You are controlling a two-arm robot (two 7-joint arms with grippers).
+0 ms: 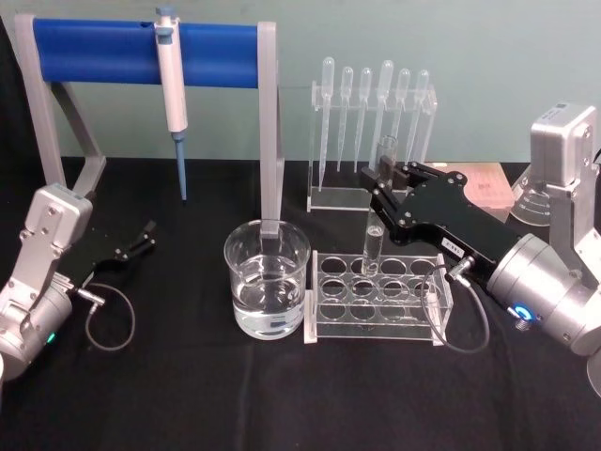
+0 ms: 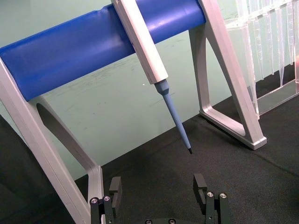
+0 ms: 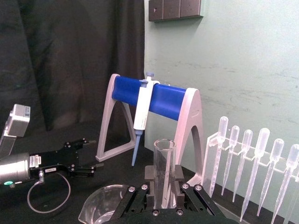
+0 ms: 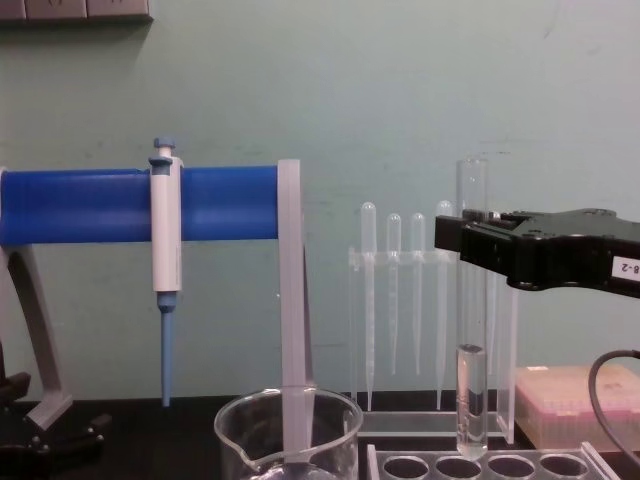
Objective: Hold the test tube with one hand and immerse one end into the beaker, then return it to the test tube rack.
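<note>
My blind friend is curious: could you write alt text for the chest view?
The right hand grips a clear test tube upright over the rack, right of a glass beaker. The left hand rests at lower left, near a hanging pipettor.

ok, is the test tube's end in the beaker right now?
No, the right end effector holds the test tube upright at the rack, apart from the beaker.

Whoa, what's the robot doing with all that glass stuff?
The right gripper pinches a test tube near its top and holds it upright over the rack, with its round bottom about level with the back row of holes. The tube has a little liquid in its lower end. The beaker of water stands beside the rack, on the robot's left of it. The left gripper sits open, low on the left, holding nothing.
</note>
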